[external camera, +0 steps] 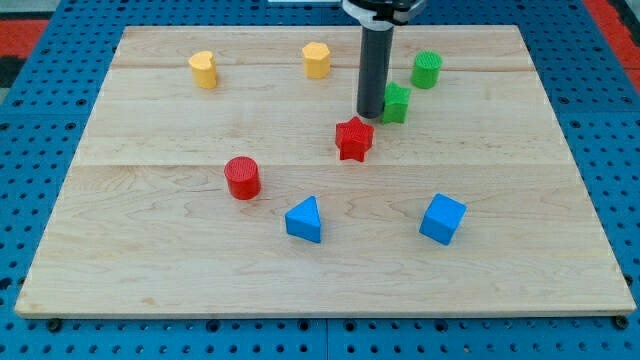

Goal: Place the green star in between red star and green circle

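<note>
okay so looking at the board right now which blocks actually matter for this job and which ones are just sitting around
In the job:
green star, with my tip at its left side
red star
green circle

Just lying about:
red cylinder
blue triangle
blue cube
two yellow blocks

red cylinder [242, 177], blue triangle [304, 219], blue cube [442, 218]; two yellow blocks [203, 69] [316, 59], wooden board [150, 250]

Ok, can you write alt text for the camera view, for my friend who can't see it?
My tip rests just left of the green star, which sits between the green circle above-right and the red star below-left on a wooden board. Two yellow blocks sit near the top; a red cylinder, blue triangle and blue cube lie lower.
</note>
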